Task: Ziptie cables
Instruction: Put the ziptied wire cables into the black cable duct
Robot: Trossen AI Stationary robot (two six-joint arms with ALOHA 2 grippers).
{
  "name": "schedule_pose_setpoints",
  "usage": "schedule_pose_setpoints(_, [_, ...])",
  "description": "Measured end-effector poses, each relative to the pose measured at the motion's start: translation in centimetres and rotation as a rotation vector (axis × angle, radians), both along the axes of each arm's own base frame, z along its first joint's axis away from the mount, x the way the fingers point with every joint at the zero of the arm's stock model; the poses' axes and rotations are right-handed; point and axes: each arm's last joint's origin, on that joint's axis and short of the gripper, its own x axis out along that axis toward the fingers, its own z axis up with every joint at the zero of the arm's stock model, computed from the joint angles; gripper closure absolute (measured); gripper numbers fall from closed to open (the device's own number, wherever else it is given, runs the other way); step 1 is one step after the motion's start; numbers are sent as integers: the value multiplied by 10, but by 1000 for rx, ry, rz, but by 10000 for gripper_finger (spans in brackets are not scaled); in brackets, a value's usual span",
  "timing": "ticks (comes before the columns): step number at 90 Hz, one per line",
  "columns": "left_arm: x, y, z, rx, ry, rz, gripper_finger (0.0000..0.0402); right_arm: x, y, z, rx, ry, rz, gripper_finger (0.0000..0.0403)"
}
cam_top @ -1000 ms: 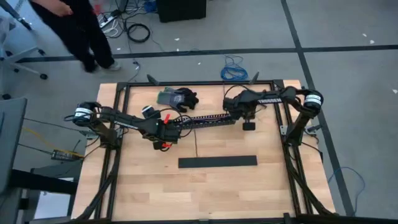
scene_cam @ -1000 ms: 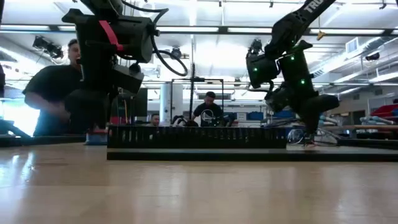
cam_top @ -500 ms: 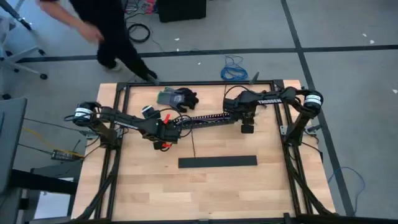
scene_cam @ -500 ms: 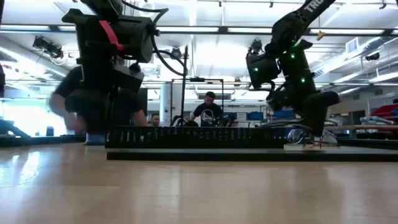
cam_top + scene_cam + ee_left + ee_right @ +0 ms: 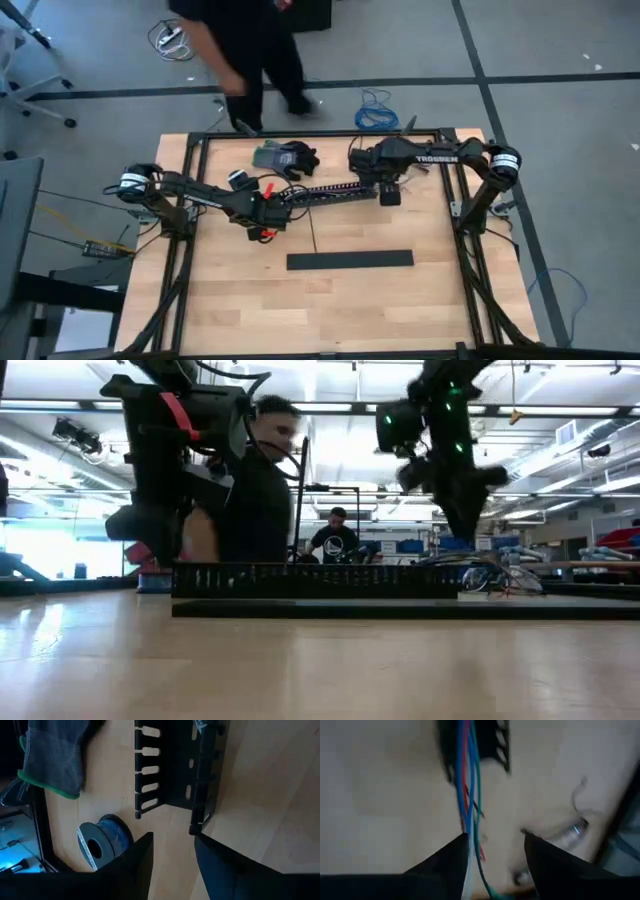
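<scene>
The slotted duct's near end lies just beyond the spread-fingered left end effector [image 5: 172, 862] while the right end effector [image 5: 495, 865], fingers apart, hovers over the cables [image 5: 469, 795] trailing from the duct's far end.

I am operating in a robotics lab: a black-framed wooden desk [image 5: 350, 300] stands on grey taped floor, cords [image 5: 222, 50] lie loose beyond its far edge, and people [image 5: 335, 540] work under ceiling lights.

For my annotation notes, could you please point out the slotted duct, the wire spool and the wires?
slotted duct [image 5: 172, 765], left wrist view, its dark channel.
wire spool [image 5: 102, 842], left wrist view, its blue winding.
wires [image 5: 467, 795], right wrist view, mid-length.
</scene>
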Motion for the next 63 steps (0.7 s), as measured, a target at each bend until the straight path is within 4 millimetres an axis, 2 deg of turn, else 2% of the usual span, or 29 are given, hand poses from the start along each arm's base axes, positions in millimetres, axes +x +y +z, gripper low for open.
schedule_pose_setpoints(10, [0,0,0,0,0,0,264,10,0,7,84,-129,-25,214])
schedule_pose_setpoints(16, [0,0,0,0,0,0,264,14,0,4,100,-176,-43,232])
schedule_pose_setpoints(21, [0,0,0,0,0,0,264,14,2,0,122,-191,-40,275])
schedule_pose_setpoints(27, [0,0,0,0,0,0,264,16,5,-5,136,-206,-18,355])
schedule_pose_setpoints(31, [0,0,0,0,0,0,264,16,7,-7,140,-208,-1,382])
schedule_pose_setpoints(53, [0,0,0,-7,5,-8,264,19,7,-8,179,-248,-9,402])
schedule_pose_setpoints(63, [0,0,0,-11,3,-6,264,14,2,-19,189,-240,-23,402])
